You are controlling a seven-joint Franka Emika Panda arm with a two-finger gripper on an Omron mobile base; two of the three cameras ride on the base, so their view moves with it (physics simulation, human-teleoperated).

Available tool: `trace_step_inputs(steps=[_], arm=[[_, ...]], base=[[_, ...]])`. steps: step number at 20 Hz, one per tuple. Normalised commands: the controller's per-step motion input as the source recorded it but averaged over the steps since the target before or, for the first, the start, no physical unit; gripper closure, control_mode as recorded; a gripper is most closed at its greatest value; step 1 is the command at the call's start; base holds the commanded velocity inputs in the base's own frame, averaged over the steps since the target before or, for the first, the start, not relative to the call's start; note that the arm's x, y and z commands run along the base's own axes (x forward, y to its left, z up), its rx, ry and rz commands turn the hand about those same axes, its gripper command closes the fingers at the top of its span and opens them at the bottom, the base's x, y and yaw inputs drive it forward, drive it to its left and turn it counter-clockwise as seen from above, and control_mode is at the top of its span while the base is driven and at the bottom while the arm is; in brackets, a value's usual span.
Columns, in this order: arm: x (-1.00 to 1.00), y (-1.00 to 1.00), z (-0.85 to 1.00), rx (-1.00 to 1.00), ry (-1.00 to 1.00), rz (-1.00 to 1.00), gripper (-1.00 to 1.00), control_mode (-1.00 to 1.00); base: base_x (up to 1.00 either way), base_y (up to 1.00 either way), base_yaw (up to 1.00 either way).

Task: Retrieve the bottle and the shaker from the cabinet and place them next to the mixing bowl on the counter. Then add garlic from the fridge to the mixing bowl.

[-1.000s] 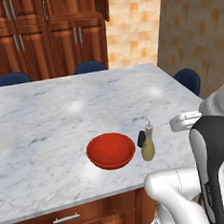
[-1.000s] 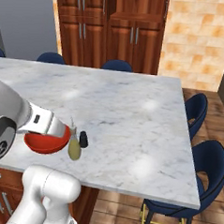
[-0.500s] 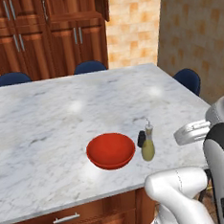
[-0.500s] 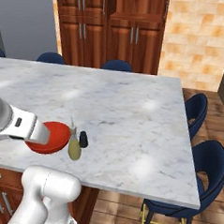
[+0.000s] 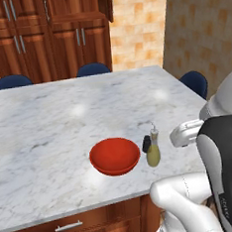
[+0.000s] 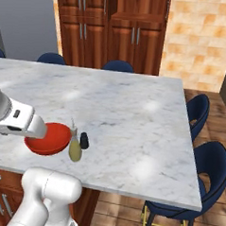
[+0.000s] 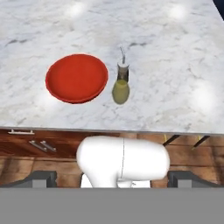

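The red mixing bowl (image 5: 114, 156) (image 6: 48, 138) (image 7: 77, 78) sits near the front edge of the marble counter (image 5: 63, 117) (image 6: 134, 102). Close to its right stands the bottle (image 5: 153, 150) (image 6: 75, 148) (image 7: 120, 87) of yellow liquid. The small black shaker (image 5: 147, 144) (image 6: 84, 140) is right beside it. My gripper (image 7: 113, 178) is open with nothing between its fingers. It hovers over the counter's near edge and looks down on the bowl and bottle. The wooden cabinet (image 5: 46, 39) (image 6: 115, 30) stands behind the counter, and the grey fridge (image 6: 26, 19) is to its left.
Blue chairs (image 6: 211, 168) (image 5: 91, 69) stand along the far side and the right end of the counter. Drawers with silver handles (image 7: 41, 145) sit under the near edge. A tiled wall (image 5: 135, 26) lies beyond the cabinet.
My hand has drawn back a little from the bottle toward the counter's near edge. Bowl, bottle and shaker have not moved.
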Motion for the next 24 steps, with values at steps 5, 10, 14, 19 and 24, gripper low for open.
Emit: trace_step_inputs(steps=[5,10,14,19,24], arm=[[0.08,-0.04,0.00,0.02,0.00,0.00,-1.00,-1.00],[0.00,0.00,0.00,0.00,0.00,0.00,-1.00,1.00],[0.00,0.00,0.00,0.00,0.00,0.00,-1.00,1.00],[0.00,0.00,0.00,0.00,0.00,0.00,-1.00,1.00],[0.00,0.00,0.00,0.00,0.00,0.00,-1.00,1.00]], base=[[0.00,0.00,0.00],[-0.74,-0.01,0.24],[0.14,0.01,0.91],[0.06,0.01,0.87],[0.00,0.20,0.75]])
